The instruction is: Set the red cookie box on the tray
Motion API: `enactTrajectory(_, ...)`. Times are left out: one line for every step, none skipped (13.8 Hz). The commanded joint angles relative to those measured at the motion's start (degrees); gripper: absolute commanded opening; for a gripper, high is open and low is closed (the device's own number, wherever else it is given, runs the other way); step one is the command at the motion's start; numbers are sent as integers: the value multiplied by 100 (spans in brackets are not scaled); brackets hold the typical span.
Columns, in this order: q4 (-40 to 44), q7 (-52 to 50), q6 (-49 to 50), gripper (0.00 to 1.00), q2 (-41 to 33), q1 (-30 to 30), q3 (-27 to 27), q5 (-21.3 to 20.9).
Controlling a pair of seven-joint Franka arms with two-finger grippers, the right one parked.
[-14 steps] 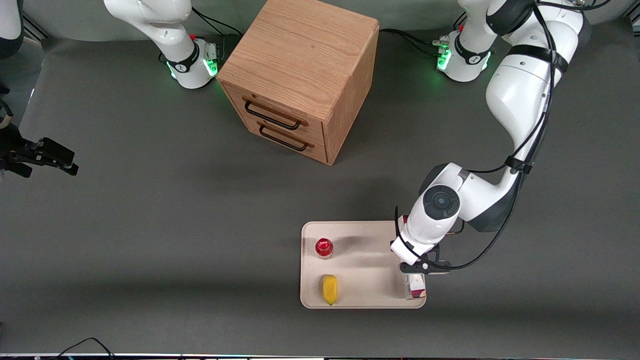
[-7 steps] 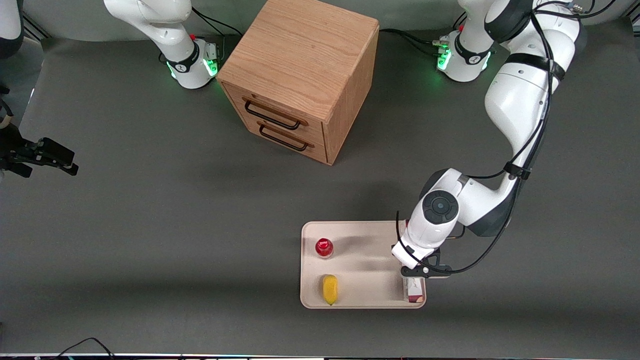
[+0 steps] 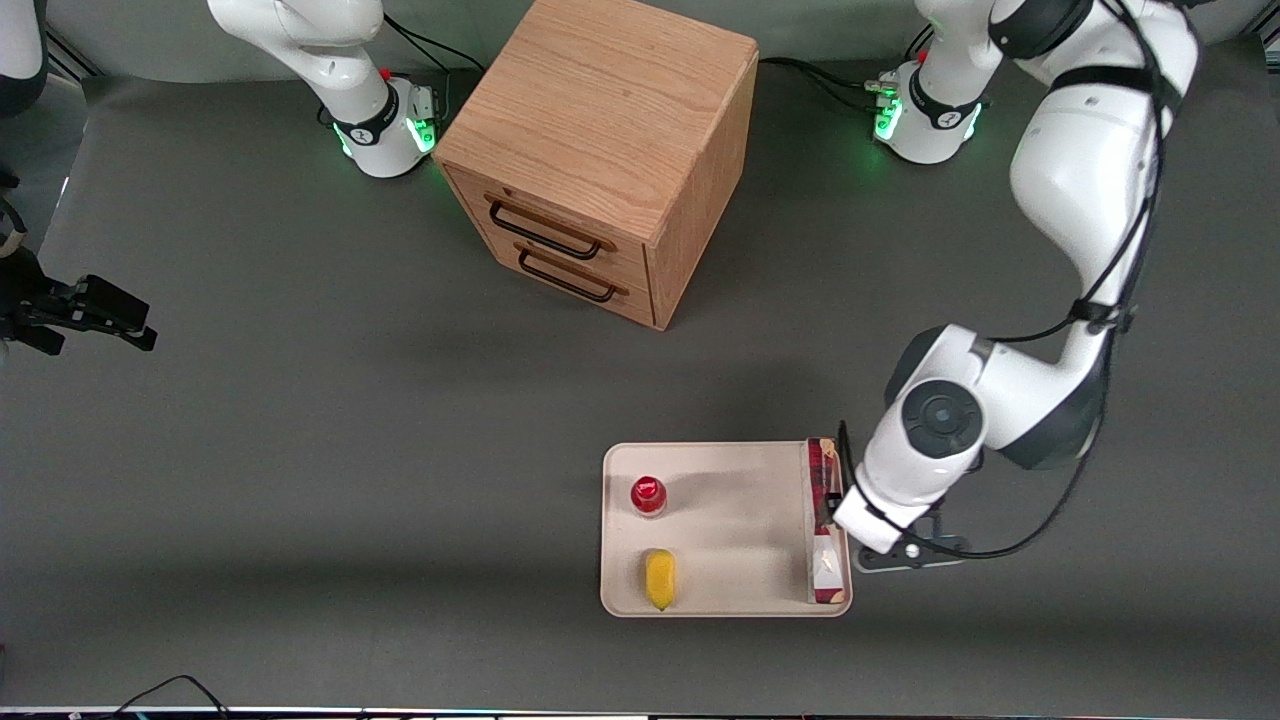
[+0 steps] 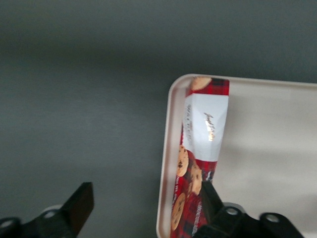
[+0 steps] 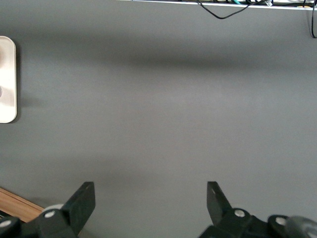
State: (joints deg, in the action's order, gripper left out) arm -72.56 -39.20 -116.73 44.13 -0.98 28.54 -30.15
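Front view: red cookie box point(image 3: 823, 520) lies along tray point(image 3: 730, 530) edge at working arm's end; red-capped bottle point(image 3: 648, 494) and yellow item point(image 3: 659, 577) share tray. Gripper point(image 3: 905, 552) hangs at box's 3 o'clock, off tray.

Left wrist view: gripper point(image 4: 143, 201) fingers spread wide, gripping nothing; box point(image 4: 200, 148) lies inside tray point(image 4: 267, 148) rim.

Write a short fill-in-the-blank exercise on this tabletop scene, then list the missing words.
1. The red cookie box lies on the ____.
2. The gripper has its fingers ____, holding nothing.
3. The bottle on the tray has a ____ cap.
4. The wooden cabinet has ____ drawer handles.

Missing words: tray; open; red; two
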Motion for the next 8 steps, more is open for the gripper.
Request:
enactTrajectory(-197,410,772,100,-913,-252,-33,552)
enactTrajectory(-189,1014,1070,100,-1168,-323,-111,850)
enactTrajectory(-171,1612,1438,100,-1431,-324,-425,1245)
enactTrajectory(-197,2166,1712,100,-1791,-315,-803,1719)
enactTrajectory(-310,2667,1906,100,-2116,-280,-1163,2089)
enactTrajectory(-512,2925,2038,100,-2467,-262,-1402,2232)
enactTrajectory(-783,2962,2066,100,-2810,-262,-1500,2268)
enactTrajectory(-977,2962,2066,100,-3083,-262,-1562,2329)
